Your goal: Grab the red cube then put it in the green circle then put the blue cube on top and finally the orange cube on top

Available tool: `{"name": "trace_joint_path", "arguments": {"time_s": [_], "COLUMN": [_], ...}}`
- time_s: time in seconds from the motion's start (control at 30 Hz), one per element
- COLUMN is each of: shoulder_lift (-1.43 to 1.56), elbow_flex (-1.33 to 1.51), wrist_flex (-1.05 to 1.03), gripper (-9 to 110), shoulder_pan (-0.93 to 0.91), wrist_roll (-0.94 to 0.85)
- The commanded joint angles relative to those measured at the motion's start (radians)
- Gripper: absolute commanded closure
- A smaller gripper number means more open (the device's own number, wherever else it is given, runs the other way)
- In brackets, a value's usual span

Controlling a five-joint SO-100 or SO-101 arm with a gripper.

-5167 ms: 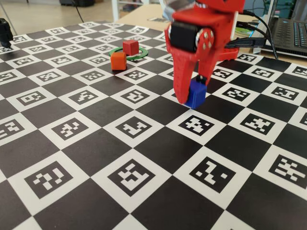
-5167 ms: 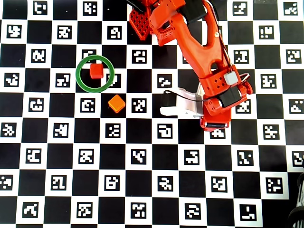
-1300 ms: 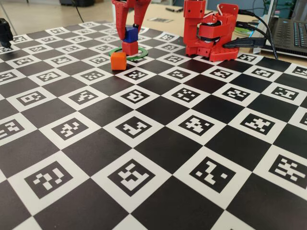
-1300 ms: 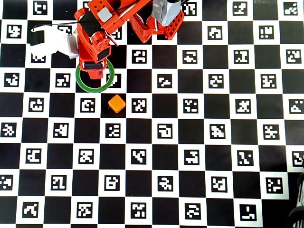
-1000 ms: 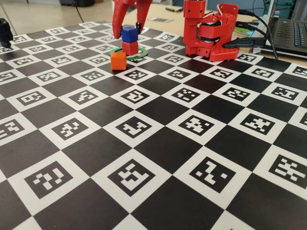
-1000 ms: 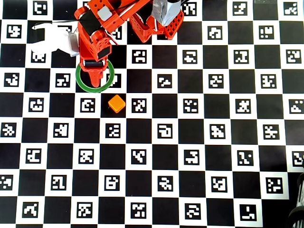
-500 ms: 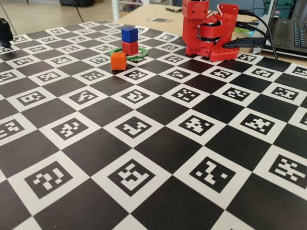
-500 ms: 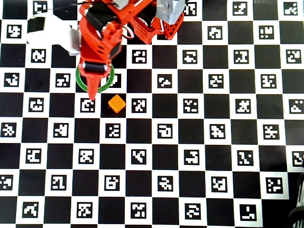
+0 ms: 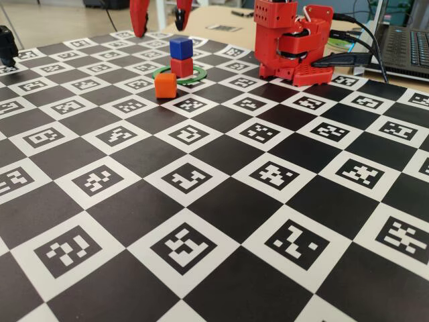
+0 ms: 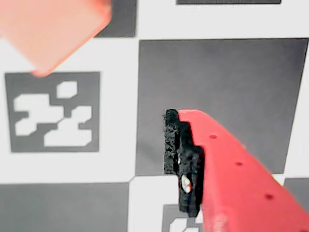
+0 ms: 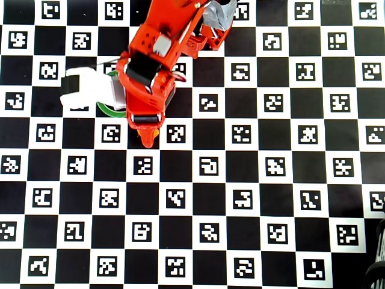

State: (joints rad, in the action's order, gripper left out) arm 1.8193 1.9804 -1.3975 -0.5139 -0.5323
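Observation:
In the fixed view the blue cube (image 9: 180, 47) sits on the red cube (image 9: 181, 67) inside the green circle (image 9: 161, 72). The orange cube (image 9: 165, 85) rests on the board just in front of the ring. My gripper (image 9: 159, 20) hangs open above the orange cube, holding nothing. In the overhead view the gripper (image 11: 146, 137) covers the orange cube and the stack; only a bit of the green circle (image 11: 107, 109) shows. The wrist view shows one padded finger (image 10: 176, 145) over the board and a blurred pale orange shape (image 10: 48, 34) at top left; I cannot tell what it is.
The red arm base (image 9: 291, 43) stands at the back of the checkered marker board (image 9: 201, 221). A laptop (image 9: 405, 40) and cables lie at the back right. A small black object (image 9: 7, 43) sits at the left edge.
The gripper let go of the blue cube on the red cube, rose, and swung from over the ring to over the orange cube, jaws apart.

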Motion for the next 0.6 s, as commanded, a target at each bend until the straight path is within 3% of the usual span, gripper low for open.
{"name": "trace_joint_path", "arguments": {"time_s": [0.0,0.27,0.57], "shoulder_lift": [0.018,0.055,0.048], "elbow_flex": [0.058,0.181,0.256], "wrist_flex": [0.087,0.218,0.342], "gripper": [59,52,51], "shoulder_pan": [-0.014,-0.003,-0.005], "wrist_roll": [0.012,0.080,0.127]}}
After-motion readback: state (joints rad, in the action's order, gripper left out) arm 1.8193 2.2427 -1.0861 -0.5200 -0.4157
